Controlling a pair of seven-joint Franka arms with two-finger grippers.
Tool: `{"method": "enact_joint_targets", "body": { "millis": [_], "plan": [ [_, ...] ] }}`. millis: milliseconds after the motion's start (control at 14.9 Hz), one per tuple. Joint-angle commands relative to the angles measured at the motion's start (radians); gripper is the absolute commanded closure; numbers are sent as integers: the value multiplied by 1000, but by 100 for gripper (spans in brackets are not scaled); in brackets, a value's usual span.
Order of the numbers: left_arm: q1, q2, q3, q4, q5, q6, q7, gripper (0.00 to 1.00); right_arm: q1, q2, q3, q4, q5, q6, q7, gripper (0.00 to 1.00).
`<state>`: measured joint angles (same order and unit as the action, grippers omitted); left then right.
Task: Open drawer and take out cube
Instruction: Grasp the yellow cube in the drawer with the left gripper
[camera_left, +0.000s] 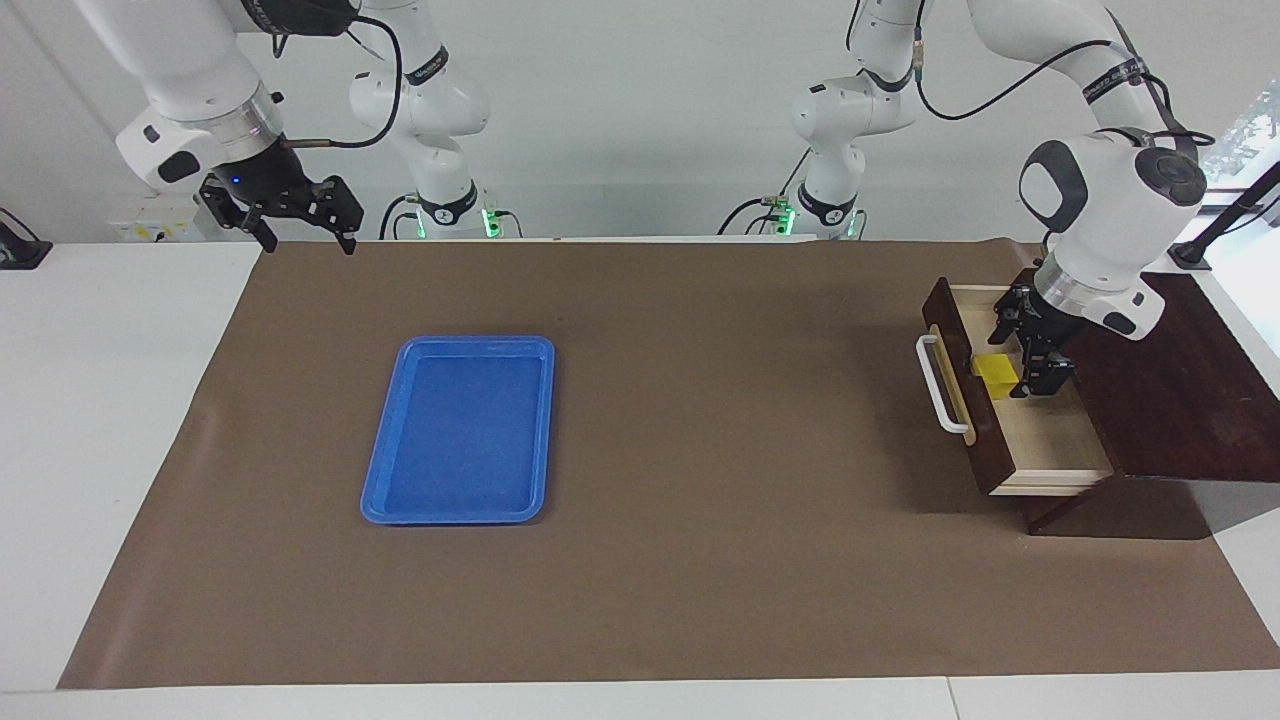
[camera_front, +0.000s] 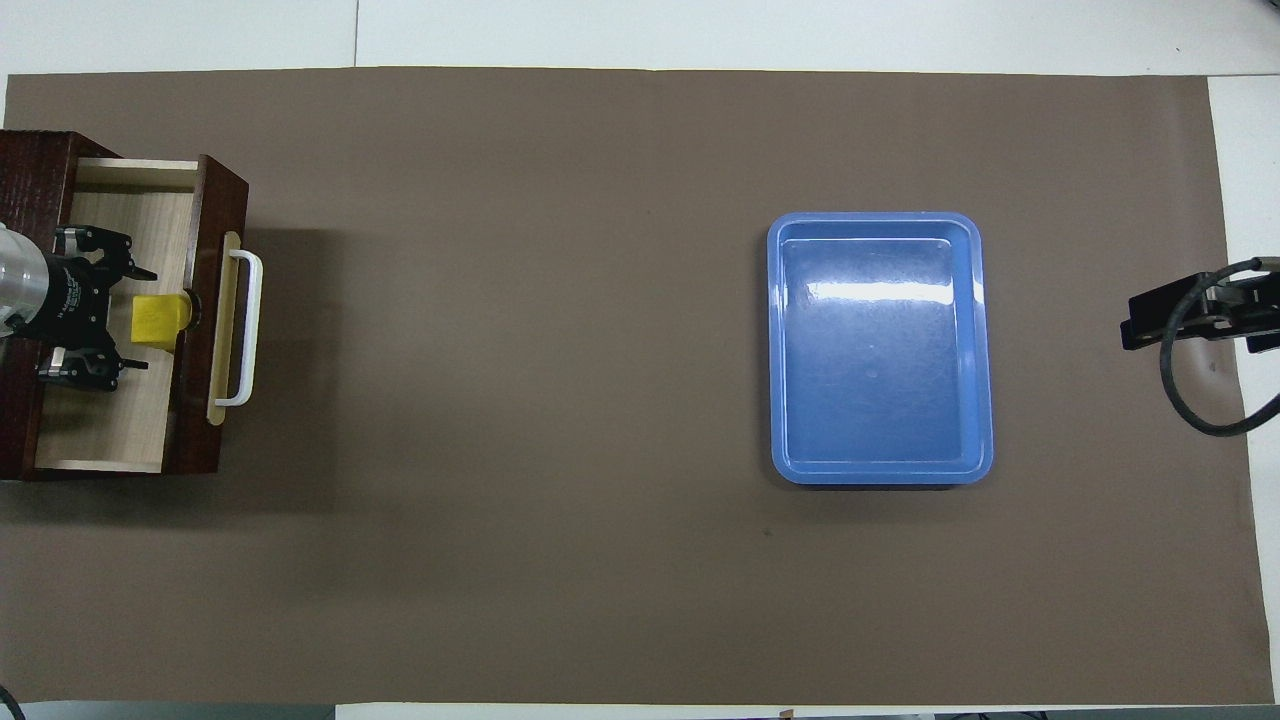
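Fingers (camera_left: 1040, 382) of my left gripper (camera_left: 1022, 350) spread wide inside the pulled-out dark brown wooden drawer (camera_left: 1040, 440), just beside the small yellow cube (camera_left: 996, 373) resting against the drawer's front panel. My right gripper (camera_left: 297, 235) waits, fingers apart, above the table's edge at its own end, well apart from the blue plastic tray (camera_left: 380, 470).

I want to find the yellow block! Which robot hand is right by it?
The left gripper, open inside the pulled-out drawer, right beside the yellow cube. The right gripper waits over the table's edge, away from it.

Left tool (camera_left: 1022, 346), jaws apart, reaches the cube (camera_left: 996, 374) in the open drawer (camera_left: 1050, 440).
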<state>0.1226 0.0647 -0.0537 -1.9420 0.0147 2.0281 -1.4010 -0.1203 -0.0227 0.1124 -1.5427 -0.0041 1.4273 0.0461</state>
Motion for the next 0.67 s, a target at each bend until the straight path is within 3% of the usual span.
{"method": "enact_joint_targets", "body": {
  "millis": [0, 335, 402, 470, 604],
  "plan": [
    [-6, -31, 5, -54, 2, 41, -19, 7, -12, -13, 3, -17, 3, 10, -38, 0],
    [-6, -31, 5, -57, 2, 41, -19, 53, -12, -13, 3, -17, 3, 10, -38, 0],
    [-6, -31, 5, -55, 2, 41, -19, 70, -12, -13, 3, -19, 3, 10, -38, 0],
    [-8, -31, 5, -54, 2, 41, -16, 96, -12, -13, 3, -17, 3, 10, -38, 0],
    [-9, -26, 5, -45, 2, 38, -16, 100, -12, -13, 3, -19, 3, 8, -35, 0]
  ]
}}
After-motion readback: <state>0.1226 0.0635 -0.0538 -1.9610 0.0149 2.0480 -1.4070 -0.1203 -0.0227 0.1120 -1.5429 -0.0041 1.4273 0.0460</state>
